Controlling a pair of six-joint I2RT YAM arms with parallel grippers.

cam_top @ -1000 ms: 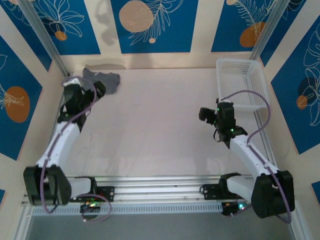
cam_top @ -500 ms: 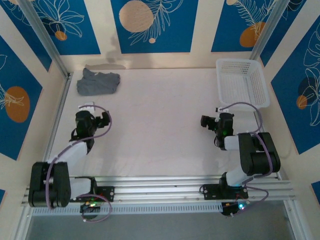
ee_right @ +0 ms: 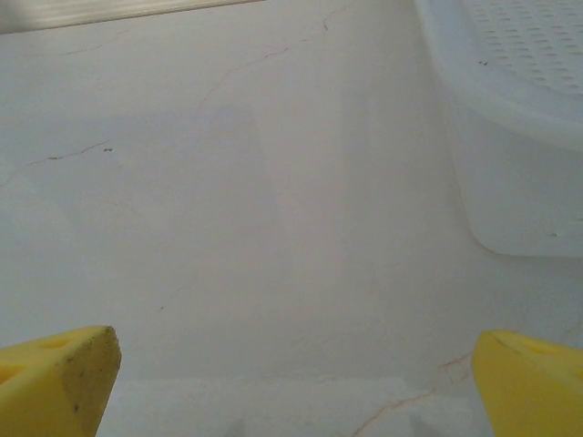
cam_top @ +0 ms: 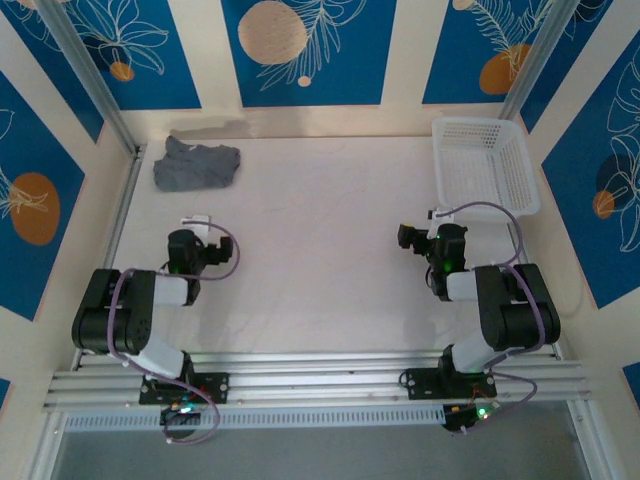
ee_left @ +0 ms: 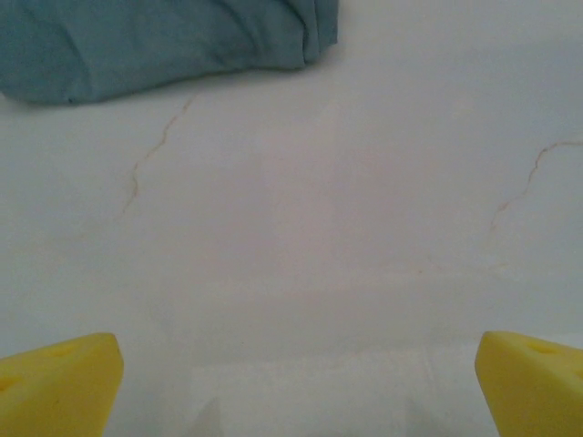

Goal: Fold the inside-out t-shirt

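Observation:
The slate-grey t-shirt (cam_top: pixel 196 165) lies bunched in a small heap at the table's far left corner. In the left wrist view its near edge (ee_left: pixel 164 41) crosses the top left. My left gripper (cam_top: pixel 198 232) rests low over the bare table, well short of the t-shirt. It is open, and its yellow fingertips (ee_left: pixel 56 387) sit far apart with nothing between them (ee_left: pixel 296 391). My right gripper (cam_top: pixel 432 228) is over the table's right side, just in front of the basket. It is open too and empty (ee_right: pixel 296 387), with its yellow fingertips (ee_right: pixel 56 378) spread wide.
A white mesh basket (cam_top: pixel 483 165) stands at the far right, its near wall (ee_right: pixel 510 173) close ahead of my right gripper. Both arms are folded back near their bases. The pale table (cam_top: pixel 320 230) has thin cracks. Aluminium rails run along the near edge.
My left arm has drawn back from the t-shirt at the far left corner and folded down toward its base. The right arm has folded back as well. The t-shirt stays in its heap.

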